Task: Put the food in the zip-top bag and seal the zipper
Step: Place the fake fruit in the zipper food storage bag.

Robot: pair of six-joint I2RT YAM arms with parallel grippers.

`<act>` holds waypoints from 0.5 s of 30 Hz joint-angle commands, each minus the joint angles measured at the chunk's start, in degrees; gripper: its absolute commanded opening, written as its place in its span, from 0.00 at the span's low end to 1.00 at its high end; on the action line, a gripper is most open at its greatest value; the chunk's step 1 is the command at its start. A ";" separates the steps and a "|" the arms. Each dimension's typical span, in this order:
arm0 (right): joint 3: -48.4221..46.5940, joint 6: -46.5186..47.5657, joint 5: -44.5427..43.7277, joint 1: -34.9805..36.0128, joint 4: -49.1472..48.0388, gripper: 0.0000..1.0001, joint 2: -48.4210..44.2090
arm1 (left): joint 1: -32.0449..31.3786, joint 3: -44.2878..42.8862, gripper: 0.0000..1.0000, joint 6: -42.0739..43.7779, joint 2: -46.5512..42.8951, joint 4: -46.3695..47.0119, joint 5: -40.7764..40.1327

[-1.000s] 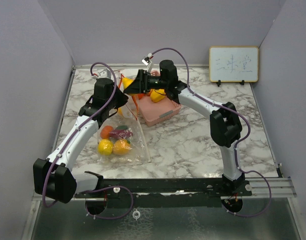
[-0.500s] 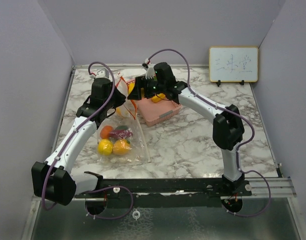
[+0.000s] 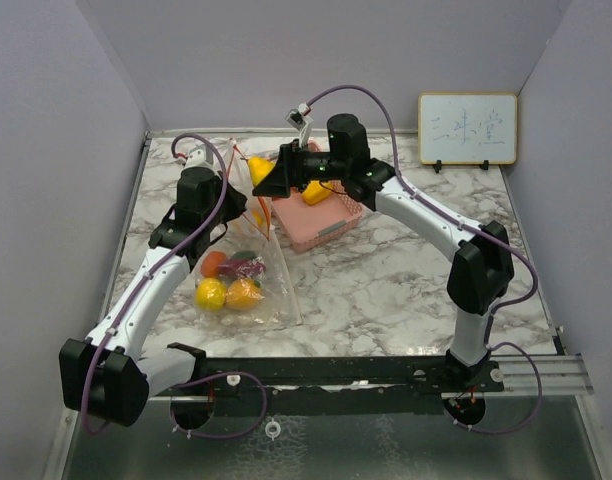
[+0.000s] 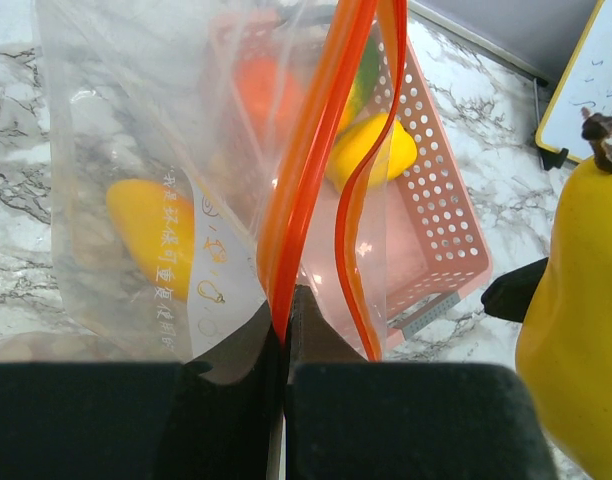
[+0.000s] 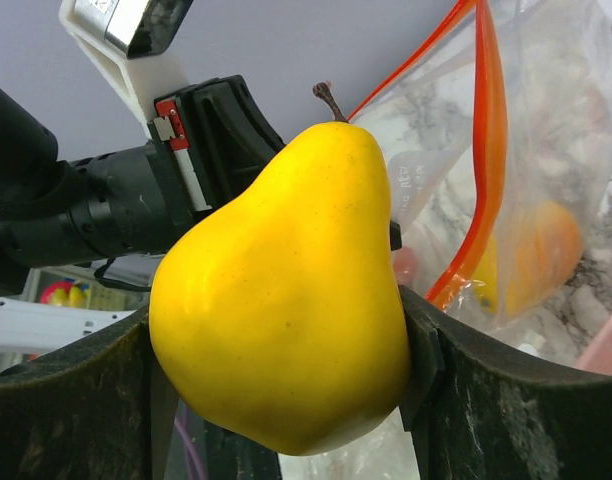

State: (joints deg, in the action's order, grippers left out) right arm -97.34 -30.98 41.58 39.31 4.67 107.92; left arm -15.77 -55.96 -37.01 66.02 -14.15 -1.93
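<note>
Your right gripper [image 5: 286,400] is clamping the glossy yellow plastic pear [image 5: 286,260], left gripper [image 4: 286,345] pinching the clear bag's [image 4: 136,150] orange rim [image 4: 311,170]: steer ahead between rims.

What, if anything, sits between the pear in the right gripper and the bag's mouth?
Nothing separate that shows. The right gripper holds the pear just beside the bag, whose one zipper lip the left gripper pinches. The loose zipper lip hangs on the pear's side, and the gap between the lips looks narrow.
</note>
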 commanded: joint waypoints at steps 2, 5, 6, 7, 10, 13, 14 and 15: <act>-1.17 -8.19 7.57 0.31 -5.62 0.38 3.34 | 0.56 2.63 0.00 1.62 -3.43 5.35 1.59; -0.63 -13.58 10.62 0.33 -10.12 0.37 4.86 | 0.72 3.73 0.00 1.65 -3.85 6.28 2.09; -0.58 -14.70 11.15 0.41 -11.18 0.37 5.25 | 0.74 4.09 0.00 1.58 -3.88 6.66 2.29; -0.70 -15.63 11.72 0.42 -11.93 0.37 5.74 | 0.78 4.37 0.00 1.59 -3.89 7.04 2.61; -0.88 -18.36 13.06 0.57 -14.48 0.37 6.97 | 0.86 4.68 0.00 1.67 -3.67 7.91 3.48; -0.98 -20.08 11.45 0.59 -14.82 0.37 7.94 | 0.83 4.72 0.00 1.70 -3.44 8.46 4.19; -1.31 -20.69 10.82 0.61 -14.80 0.37 8.50 | 0.83 4.70 0.00 1.61 -3.43 8.68 4.51; -2.04 -21.21 10.46 0.67 -14.65 0.37 9.32 | 0.83 4.79 0.00 1.51 -3.44 8.97 4.89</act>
State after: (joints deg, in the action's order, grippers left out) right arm -97.34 -47.68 51.46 39.44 -6.04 115.15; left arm -15.33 -51.29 -36.21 63.33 -8.91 0.21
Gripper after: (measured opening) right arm 0.717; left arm 0.009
